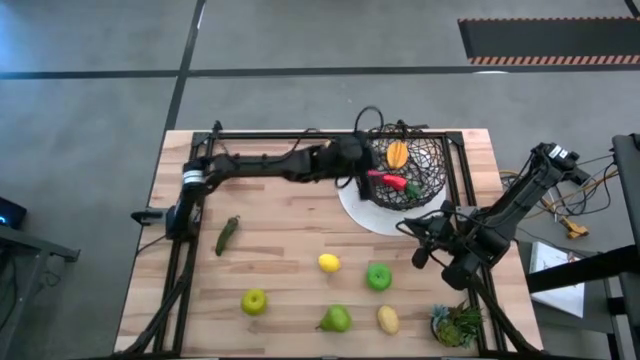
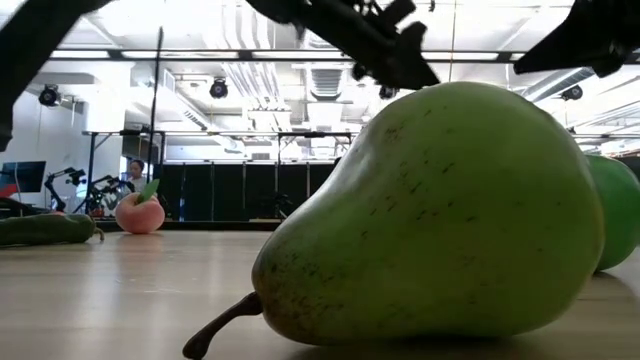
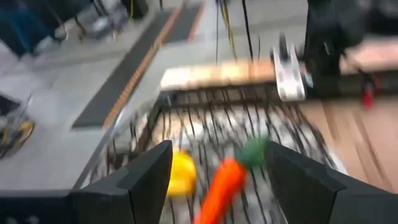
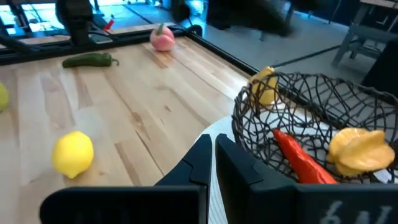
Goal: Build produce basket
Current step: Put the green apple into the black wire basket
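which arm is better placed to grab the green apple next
Right. Its gripper, jaws shut, hangs close to the green apple; the left gripper is open at the basket.

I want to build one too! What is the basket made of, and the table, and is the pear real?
The basket looks like dark, matte, thin bent wire: you can see through its loops. The table looks like pale wood planks, with grain lines and a slight sheen. The pear is probably plastic or foam: smooth green skin, evenly speckled, too tidy for real fruit.

No readable text, labels, brands or numbers anywhere except white handwritten-looking number marks on the right gripper (all four views checked).
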You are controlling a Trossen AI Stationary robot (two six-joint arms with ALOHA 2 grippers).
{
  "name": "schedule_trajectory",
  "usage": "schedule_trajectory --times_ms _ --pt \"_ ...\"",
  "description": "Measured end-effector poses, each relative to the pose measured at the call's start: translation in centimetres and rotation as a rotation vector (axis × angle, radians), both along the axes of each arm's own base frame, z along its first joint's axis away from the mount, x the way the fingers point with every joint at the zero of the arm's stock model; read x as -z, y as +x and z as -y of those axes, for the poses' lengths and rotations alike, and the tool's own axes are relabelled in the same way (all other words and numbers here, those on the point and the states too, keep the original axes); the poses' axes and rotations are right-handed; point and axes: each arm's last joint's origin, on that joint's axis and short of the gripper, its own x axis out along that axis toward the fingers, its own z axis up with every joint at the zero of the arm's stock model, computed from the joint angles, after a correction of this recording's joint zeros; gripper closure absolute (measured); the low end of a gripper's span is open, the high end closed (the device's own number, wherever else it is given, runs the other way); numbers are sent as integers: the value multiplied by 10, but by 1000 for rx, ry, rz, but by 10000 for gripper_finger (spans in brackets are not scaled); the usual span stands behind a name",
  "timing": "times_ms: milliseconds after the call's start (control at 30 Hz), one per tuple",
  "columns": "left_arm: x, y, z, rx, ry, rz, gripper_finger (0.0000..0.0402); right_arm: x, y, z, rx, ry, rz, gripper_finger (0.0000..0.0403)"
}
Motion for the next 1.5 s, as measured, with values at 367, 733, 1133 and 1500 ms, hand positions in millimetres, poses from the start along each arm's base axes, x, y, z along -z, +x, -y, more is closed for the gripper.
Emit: schedule_trajectory --times_ms 367,733,1133,1500 --pt "80 -100 59 3 -98 46 164 21 -2 2 13 66 2 390" --pt "138 -172 74 -50 -370 220 164 25 8 -11 -227 179 -113 381" --pt "133 -170 73 -85 -373 258 164 39 40 -46 -526 167 -195 271" --pt "134 -170 73 -89 -390 260 164 64 69 -64 -495 84 -313 307"
